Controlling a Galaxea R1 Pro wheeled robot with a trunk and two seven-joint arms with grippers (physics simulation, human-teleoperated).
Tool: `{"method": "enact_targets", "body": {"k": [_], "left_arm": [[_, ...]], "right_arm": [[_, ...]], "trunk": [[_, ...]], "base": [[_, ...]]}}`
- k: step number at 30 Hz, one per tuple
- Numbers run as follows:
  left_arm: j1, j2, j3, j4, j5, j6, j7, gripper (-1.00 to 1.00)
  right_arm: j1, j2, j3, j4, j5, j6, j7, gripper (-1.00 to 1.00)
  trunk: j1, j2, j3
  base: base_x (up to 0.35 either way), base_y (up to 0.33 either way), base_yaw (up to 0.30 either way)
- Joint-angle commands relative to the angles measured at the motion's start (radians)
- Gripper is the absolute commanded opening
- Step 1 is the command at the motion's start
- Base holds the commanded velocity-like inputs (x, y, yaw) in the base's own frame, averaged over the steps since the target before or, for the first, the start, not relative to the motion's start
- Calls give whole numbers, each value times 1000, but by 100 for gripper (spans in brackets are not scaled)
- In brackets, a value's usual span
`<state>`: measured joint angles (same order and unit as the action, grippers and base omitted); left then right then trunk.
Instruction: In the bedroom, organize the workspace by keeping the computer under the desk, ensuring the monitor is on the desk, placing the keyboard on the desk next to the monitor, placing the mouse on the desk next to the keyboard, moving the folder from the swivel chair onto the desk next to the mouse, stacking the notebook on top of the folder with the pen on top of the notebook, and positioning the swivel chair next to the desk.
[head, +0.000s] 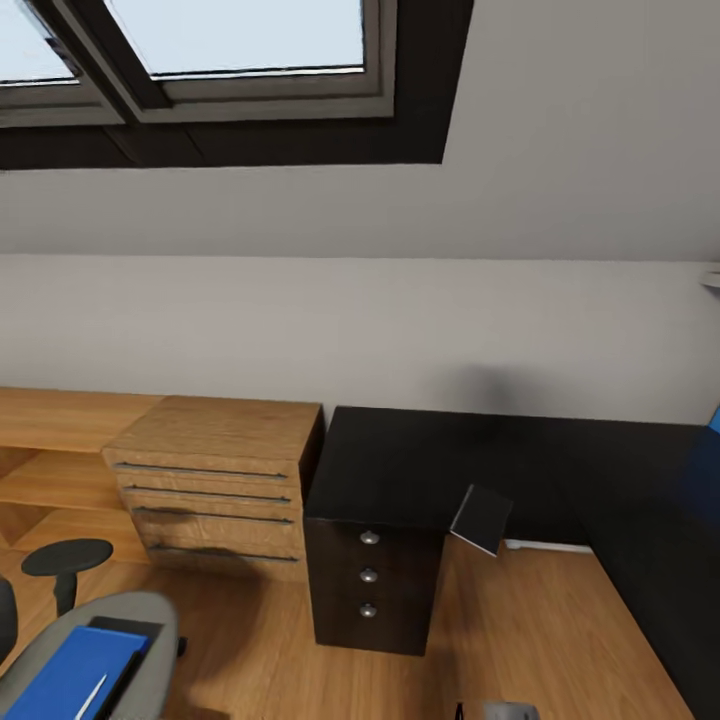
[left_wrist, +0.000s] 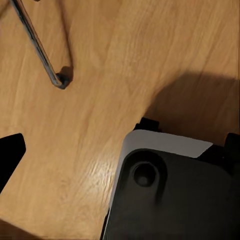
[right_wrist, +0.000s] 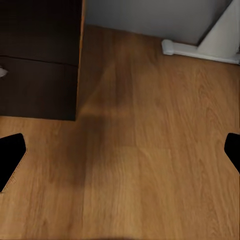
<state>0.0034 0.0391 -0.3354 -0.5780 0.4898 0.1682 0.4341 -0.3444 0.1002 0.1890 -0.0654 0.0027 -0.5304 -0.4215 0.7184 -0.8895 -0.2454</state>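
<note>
Head view, left to right. Swivel chair (head: 110, 640) at 7 o'clock, grey seat partly cropped, one black armrest pad (head: 67, 557) just above it. Blue folder (head: 70, 675) lies flat on the seat, a dark flat edge showing under its far side, can't tell what. Pen (head: 93, 697), thin white stick, rests on the folder near the frame edge.

Light wooden drawer chest (head: 215, 485) at 9 o'clock against the wall, a narrow gap from the desk's side. Desk (head: 420, 465) from centre to 3 o'clock: glossy black L-shaped top, black three-drawer unit (head: 372, 580) under its left end. Small dark flat panel (head: 482, 518), tilted, at the desk's front edge around 5 o'clock; can't identify it.

Left wrist view: one black fingertip (left_wrist: 10, 155) over wood floor (left_wrist: 100, 90), the robot's own dark base (left_wrist: 175, 200) below, chrome chair leg with castor (left_wrist: 62, 79) farther off. Claw state: cannot tell.

Right wrist view: right gripper (right_wrist: 120, 155) fingertips wide apart, nothing between, over floor beside the drawer unit (right_wrist: 40, 55) and the white desk leg (right_wrist: 220, 37).
</note>
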Motion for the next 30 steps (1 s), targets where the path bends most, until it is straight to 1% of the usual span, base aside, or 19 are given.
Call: {"method": "enact_targets", "body": {"k": [1,2,3,4,5,6,7,9,10,11,13,16,20,22,25,27,28,30], "left_arm": [[-3,1,-8,12,5,-20,-26,100],[-6,0,-8,25,4,-57,-58,100],[-8,0,-8,43,3,-131,-92,100],[-8,0,-8,50,3,-159,-99,100],[-9,0,-9,66,3,-214,-110,100],[-9,-1,-9,74,3,-242,-114,100],[-9,-1,-10,88,3,-296,-120,100],[-9,-1,-10,97,3,-346,-124,100],[-9,-1,-10,103,2,-391,-126,100],[-9,-1,-10,105,2,-411,-127,100],[-9,-1,-9,112,2,-473,-129,100],[-10,-1,-8,117,2,-524,-130,100],[-10,-1,-9,137,1,-566,-130,100],[-10,-1,-10,151,0,-598,-130,100],[-10,-2,-11,172,0,-666,-130,100],[-10,-2,-11,178,0,-689,-130,100],[-10,-3,-11,185,1,-741,-130,100],[-10,-4,-12,195,1,-798,-130,100]], "right_arm": [[-1,0,7,1,0,0,-8,100],[-1,0,7,1,1,0,-8,100],[-1,0,7,1,1,0,-8,100],[-1,0,7,1,1,0,-8,100],[-1,0,7,1,1,0,-8,100],[-1,0,7,1,1,0,-8,100],[-1,0,7,1,2,0,-8,100],[-1,0,7,1,2,0,-8,100],[-1,0,7,1,2,0,-8,100],[-1,0,7,1,2,0,-8,100],[-1,0,7,1,2,-1,-8,100],[-1,0,7,1,3,-1,-8,100],[-1,0,8,1,3,-1,-8,100],[-1,0,8,1,3,-2,-8,100],[-1,0,8,1,3,-2,-8,100],[-1,0,8,1,3,-2,-8,100],[-1,0,9,1,3,-2,-8,100],[-1,0,9,1,4,-3,-8,100]], "trunk": [[0,-1,-1],[0,-1,-1],[0,-1,-1],[0,-1,-1],[0,-1,-1],[0,-1,-1],[0,-1,-1],[0,-1,-1],[0,-1,-1],[0,-1,-1],[0,-1,-1],[0,-1,-1],[0,-1,-1],[0,-1,-1],[0,-1,-1],[0,-1,-1],[0,-1,-1],[0,-1,-1]], "base": [[0,0,286],[0,0,286],[0,0,286],[0,0,286],[0,0,286],[0,0,286],[0,0,286],[0,0,286],[0,0,286],[0,0,286],[0,0,286],[0,0,286],[0,0,286],[0,0,285],[0,0,286],[0,0,286],[0,0,286],[0,0,286]]}}
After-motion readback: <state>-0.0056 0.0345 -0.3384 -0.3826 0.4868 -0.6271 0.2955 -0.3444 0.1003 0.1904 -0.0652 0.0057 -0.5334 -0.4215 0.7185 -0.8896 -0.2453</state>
